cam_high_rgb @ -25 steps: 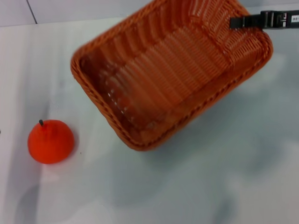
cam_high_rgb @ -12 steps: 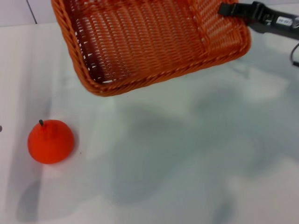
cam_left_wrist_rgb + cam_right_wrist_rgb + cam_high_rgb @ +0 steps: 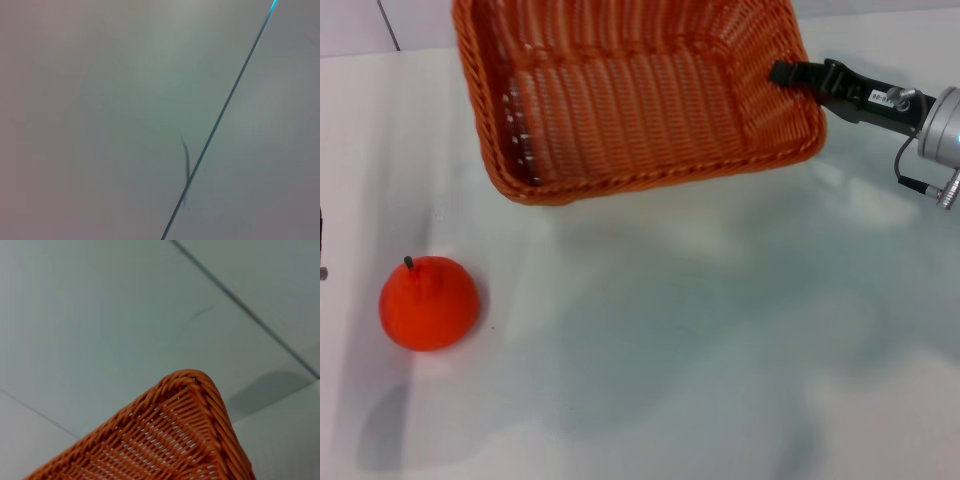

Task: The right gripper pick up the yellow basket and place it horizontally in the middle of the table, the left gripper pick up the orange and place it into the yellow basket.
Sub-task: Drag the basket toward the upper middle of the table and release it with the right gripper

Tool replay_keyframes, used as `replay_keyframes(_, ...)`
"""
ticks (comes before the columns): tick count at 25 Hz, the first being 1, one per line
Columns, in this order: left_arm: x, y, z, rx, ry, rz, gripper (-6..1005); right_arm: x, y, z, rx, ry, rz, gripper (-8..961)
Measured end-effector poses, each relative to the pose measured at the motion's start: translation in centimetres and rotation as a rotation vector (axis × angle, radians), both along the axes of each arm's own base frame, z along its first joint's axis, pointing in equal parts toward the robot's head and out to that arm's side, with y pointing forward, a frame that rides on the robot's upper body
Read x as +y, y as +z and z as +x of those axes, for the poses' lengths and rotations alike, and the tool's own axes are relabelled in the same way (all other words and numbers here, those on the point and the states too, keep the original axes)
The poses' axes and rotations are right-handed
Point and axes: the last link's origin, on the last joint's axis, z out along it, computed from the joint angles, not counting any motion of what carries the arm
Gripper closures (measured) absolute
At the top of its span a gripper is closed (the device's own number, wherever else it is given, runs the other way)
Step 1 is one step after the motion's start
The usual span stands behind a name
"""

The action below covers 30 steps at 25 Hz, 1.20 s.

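Note:
The yellow basket [image 3: 630, 100] is a large orange-brown woven basket held above the back of the white table [image 3: 720, 340], lying roughly crosswise. My right gripper [image 3: 786, 74] reaches in from the right on its silver wrist and is shut on the basket's right rim. A corner of the basket [image 3: 170, 440] shows low in the right wrist view. The orange [image 3: 428, 302] sits on the table at the front left, stem up, well apart from the basket. My left gripper shows only as a dark sliver [image 3: 322, 240] at the head view's left edge. The left wrist view shows only bare surface.
The basket's shadow lies on the table's middle. A dark seam line [image 3: 220, 120] crosses the left wrist view. A wall edge [image 3: 390, 25] runs behind the table at the back left.
The basket has been lowered and turned from a diagonal lie to a nearly crosswise one, moving toward the back. My right gripper has swung down and left with it. The orange has not moved.

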Motion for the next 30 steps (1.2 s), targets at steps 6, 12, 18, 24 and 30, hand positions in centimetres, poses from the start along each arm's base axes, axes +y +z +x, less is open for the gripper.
replay_keyframes(6, 0.2, -0.2, 0.1, -0.001, 0.003, -0.012, 79, 0.2, -0.6, 0.5, -0.041, -0.020, -0.011, 778)
replay_keyframes(12, 0.4, -0.3, 0.2, -0.004, 0.005, -0.020, 78, 0.2, -1.7, 0.2, -0.055, -0.031, -0.036, 777)
replay_keyframes(18, 0.3, -0.3, 0.1, -0.005, 0.006, -0.020, 79, 0.1, -2.3, 0.1, -0.044, -0.039, -0.053, 777)
replay_keyframes(24, 0.3, -0.3, 0.1, -0.005, 0.009, -0.020, 78, 0.0, -2.5, 0.1, -0.034, -0.041, -0.061, 778)
replay_keyframes(30, 0.2, -0.4, 0.0, -0.005, 0.012, -0.021, 79, -0.1, -2.4, -0.1, -0.028, -0.031, -0.067, 693)
